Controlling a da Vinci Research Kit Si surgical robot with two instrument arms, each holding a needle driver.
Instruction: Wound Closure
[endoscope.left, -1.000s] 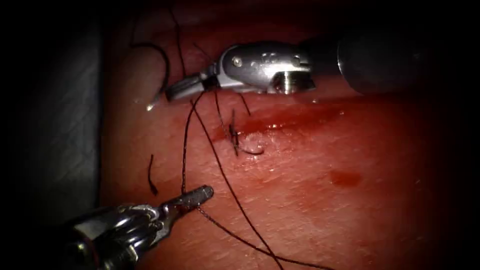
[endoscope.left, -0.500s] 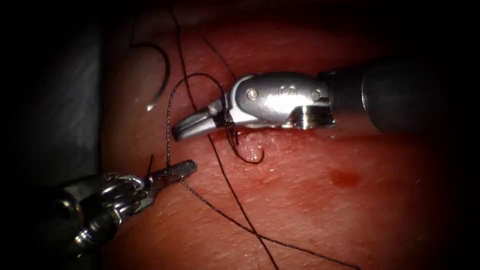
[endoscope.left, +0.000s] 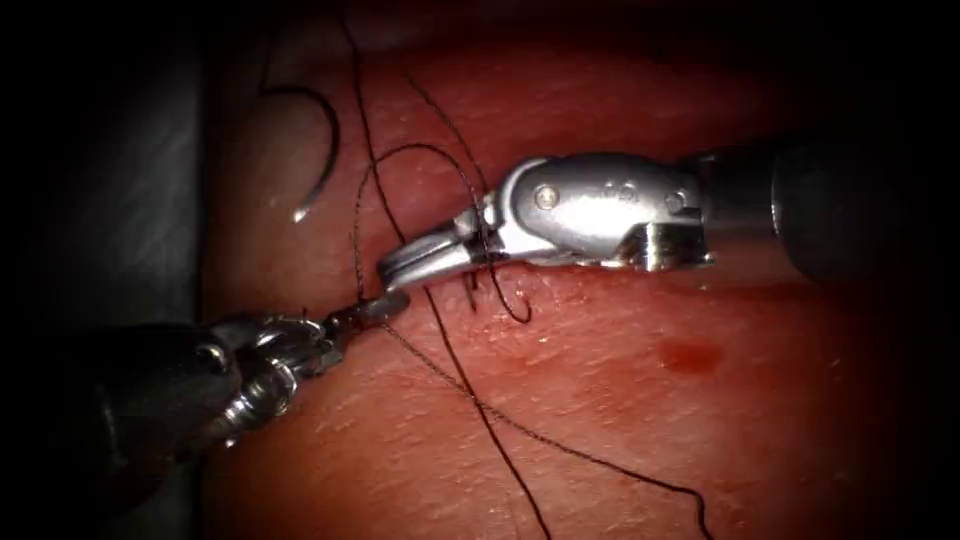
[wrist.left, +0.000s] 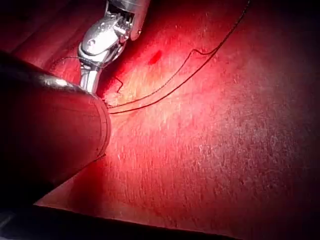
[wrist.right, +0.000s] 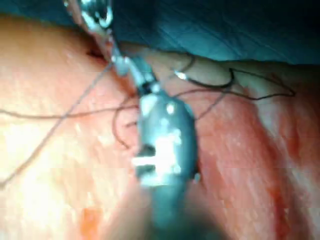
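Note:
The curved needle (endoscope.left: 329, 150) lies loose on the tissue (endoscope.left: 650, 450) at the upper left, point down, held by neither tool. My left tool (endoscope.left: 385, 305) reaches in from the lower left, jaws shut on the dark thread (endoscope.left: 520, 425). My right tool (endoscope.left: 400, 268) lies across the middle, jaws shut, their tips just above the left tool's tip. A loop of thread (endoscope.left: 420, 150) arches over and wraps around the base of its jaws. In the right wrist view the right tool (wrist.right: 131, 70) points at the left tool's tip (wrist.right: 102, 25), with the needle (wrist.right: 210, 84) beyond.
A stitch with a short curled tail (endoscope.left: 512, 308) sits just under the right tool's jaws. A spot of red fluid (endoscope.left: 690, 355) marks the tissue at the right. Dark cloth (endoscope.left: 140, 200) borders the tissue's left edge. Long thread (wrist.left: 165, 90) trails across the tissue toward the lower right.
The left tool has carried its thread up toward the right tool. The right tool has moved down and right, and a thread loop now wraps its jaws.

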